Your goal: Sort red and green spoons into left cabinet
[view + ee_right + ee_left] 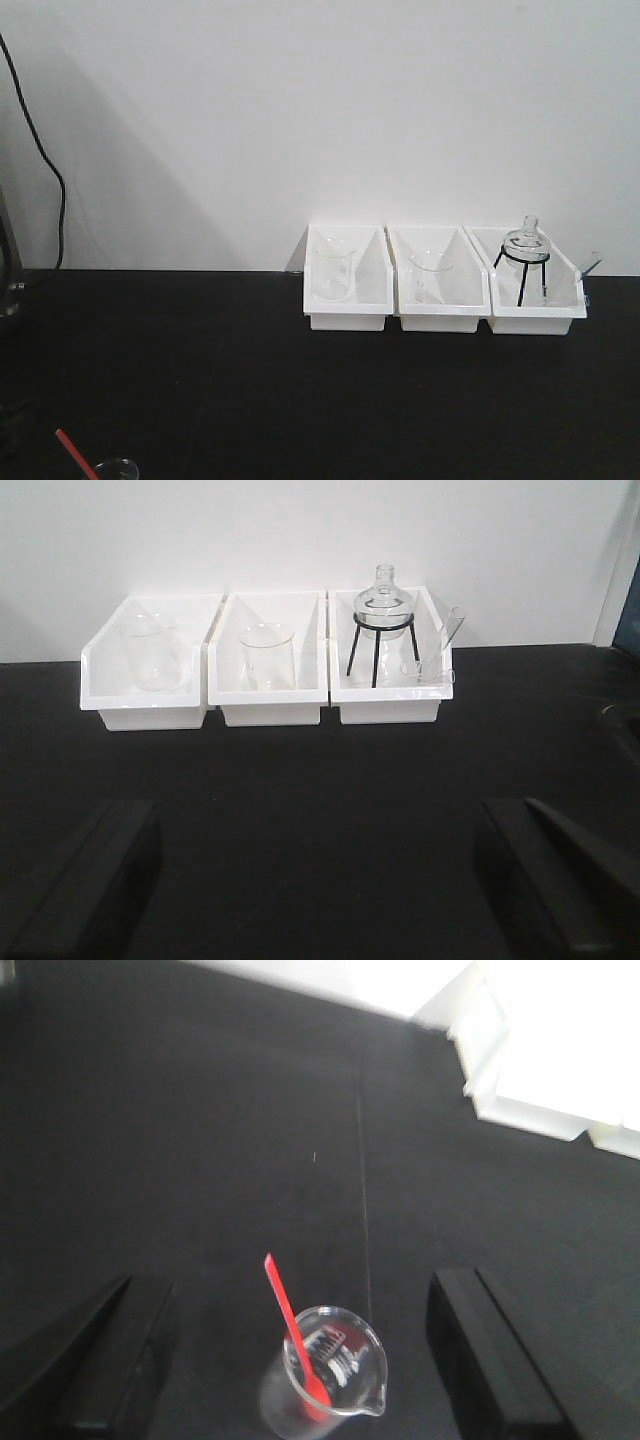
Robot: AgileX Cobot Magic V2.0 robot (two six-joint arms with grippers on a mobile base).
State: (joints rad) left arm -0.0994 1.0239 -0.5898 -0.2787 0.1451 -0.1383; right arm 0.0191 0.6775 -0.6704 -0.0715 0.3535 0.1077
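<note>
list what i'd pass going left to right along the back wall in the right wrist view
left white bin holding a beaker → middle white bin holding a second beaker → right white bin holding a round flask on a black stand → glass tube leaning at its right end

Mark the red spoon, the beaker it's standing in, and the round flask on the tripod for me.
red spoon (284, 1298), left wrist view, mid-handle above the rim.
beaker (345, 1355), left wrist view, glass wall with markings.
round flask (382, 602), right wrist view, its bulb.

Black counter (200, 380): three white bins (440, 322), beaker (282, 1400).
</note>
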